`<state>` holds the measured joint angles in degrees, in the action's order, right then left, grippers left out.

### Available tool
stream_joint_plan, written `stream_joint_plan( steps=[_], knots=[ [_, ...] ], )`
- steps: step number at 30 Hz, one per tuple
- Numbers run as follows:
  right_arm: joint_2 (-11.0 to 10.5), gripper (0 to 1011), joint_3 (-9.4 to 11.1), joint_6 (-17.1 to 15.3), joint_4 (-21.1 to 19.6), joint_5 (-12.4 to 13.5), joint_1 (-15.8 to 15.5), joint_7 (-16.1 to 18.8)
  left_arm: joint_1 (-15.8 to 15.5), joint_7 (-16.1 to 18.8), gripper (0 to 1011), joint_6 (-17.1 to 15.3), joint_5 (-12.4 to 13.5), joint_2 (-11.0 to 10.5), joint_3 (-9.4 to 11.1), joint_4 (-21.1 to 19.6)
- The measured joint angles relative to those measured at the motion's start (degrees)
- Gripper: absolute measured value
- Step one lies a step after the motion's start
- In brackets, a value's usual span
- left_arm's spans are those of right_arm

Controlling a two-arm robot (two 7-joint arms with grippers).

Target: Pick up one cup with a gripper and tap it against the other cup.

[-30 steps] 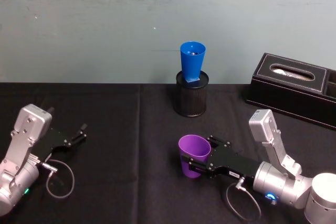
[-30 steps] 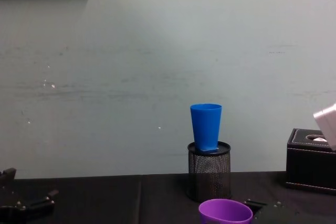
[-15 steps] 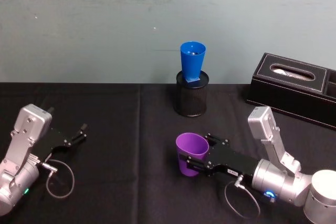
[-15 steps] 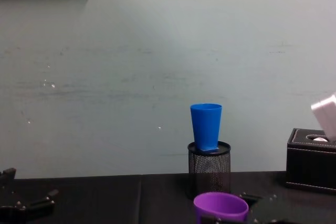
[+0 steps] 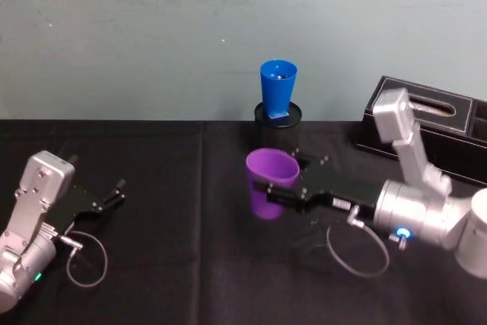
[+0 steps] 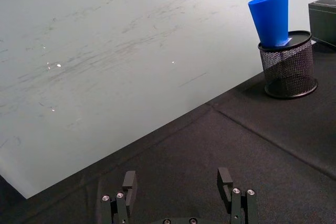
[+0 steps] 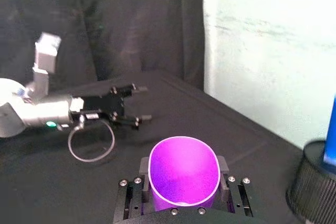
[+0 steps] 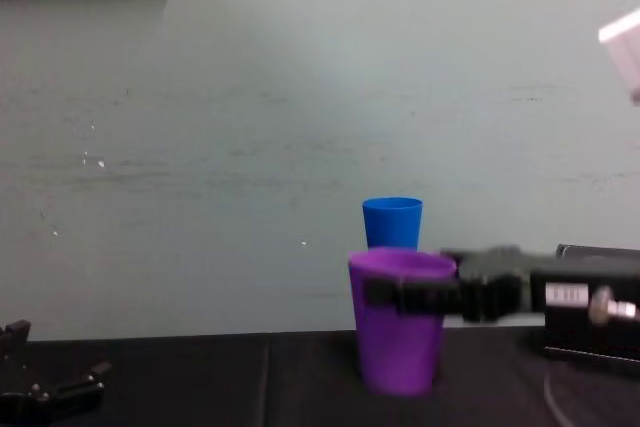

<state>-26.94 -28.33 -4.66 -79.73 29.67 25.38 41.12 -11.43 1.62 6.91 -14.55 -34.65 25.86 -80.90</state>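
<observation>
Black cloth table sits below the R gripper, black leather tissue box behind its arm. Fingers are clamped on the purple plastic tumbler, clear of the cloth, so pick looks done and tap is left. Black wire-mesh pen holder w/ blue plastic tumbler is just beyond the claw. Chest view overlaps the cups; head view shows them apart. L gripper is spread, idle, well left.

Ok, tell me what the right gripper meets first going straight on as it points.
Probably nothing near: the right gripper, shut on the purple plastic tumbler, points across the black tablecloth toward the robot's left. The blue plastic tumbler stands aside; the parked left gripper lies nearest that line.
</observation>
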Motion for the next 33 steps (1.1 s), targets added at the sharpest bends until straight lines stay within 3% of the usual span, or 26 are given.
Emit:
stream_joint_plan(
  steps=[5,13,23,33],
  knots=[
    [-1.82,724,-0.83,-4.88,-2.08,1.06,3.83,1.75,0.0,0.0,1005,0.0,0.0,0.0,0.0,0.0],
    [-3.1,724,-1.83,-8.36,-2.73,2.24,7.85,3.08,0.0,0.0,1005,0.0,0.0,0.0,0.0,0.0],
    [-3.7,724,-3.0,-9.6,-2.94,3.8,10.29,3.5,0.0,0.0,1005,0.0,0.0,0.0,0.0,0.0],
    [-3.82,724,-3.19,-9.81,-3.2,4.24,10.37,3.28,0.0,0.0,1004,0.0,0.0,0.0,0.0,0.0]
  ],
)
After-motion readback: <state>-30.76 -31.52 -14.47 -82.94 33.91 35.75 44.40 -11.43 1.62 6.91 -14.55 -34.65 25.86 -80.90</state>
